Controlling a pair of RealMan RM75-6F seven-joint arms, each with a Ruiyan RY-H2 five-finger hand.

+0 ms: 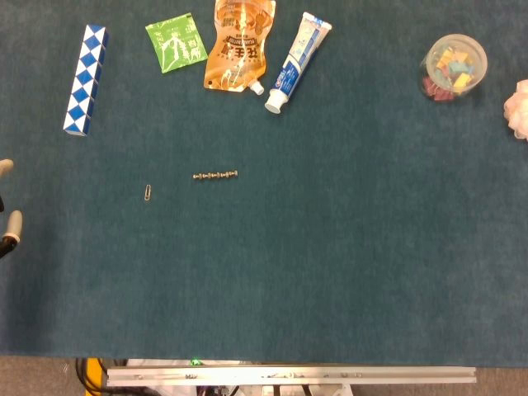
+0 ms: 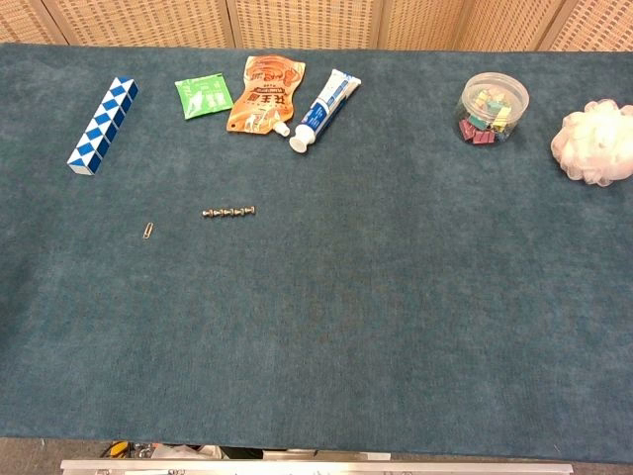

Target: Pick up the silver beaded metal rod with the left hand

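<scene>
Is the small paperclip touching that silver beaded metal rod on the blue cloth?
Apart. The chest view shows bare blue cloth between the silver beaded metal rod and the small paperclip, which lies to its left.

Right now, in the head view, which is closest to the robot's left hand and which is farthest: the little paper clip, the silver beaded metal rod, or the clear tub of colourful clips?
From the left hand, at the left edge:
1. Small metal paper clip, just left of the rod.
2. Silver beaded metal rod, mid-table.
3. Clear plastic tub of coloured clips, far right corner.

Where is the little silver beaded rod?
The rod lies flat left of the table's middle, right of the paperclip, below the orange pouch.
</scene>
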